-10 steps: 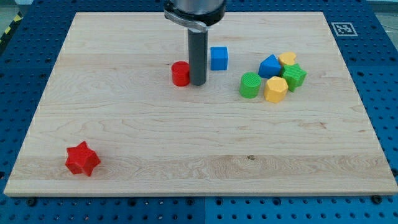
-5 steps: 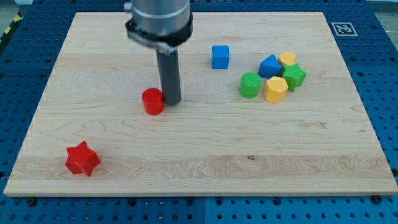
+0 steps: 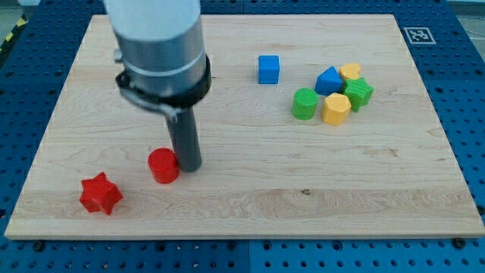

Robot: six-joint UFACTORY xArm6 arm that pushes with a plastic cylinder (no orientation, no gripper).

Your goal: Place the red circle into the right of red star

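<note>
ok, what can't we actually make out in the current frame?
- Contact between my tip and the red circle block: they sit side by side, but a gap cannot be ruled out.
- Yellow block behind the blue triangular block: partly covered, shape unclear.
- Board area behind the grey arm housing: hidden.
- Red star block: fully visible, lower left of the circle.

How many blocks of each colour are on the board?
Red: 2, the red circle and the red star.
Blue: 2, a cube and a triangle.
Green: 2.
Yellow: 2.
Total: 8.
</note>
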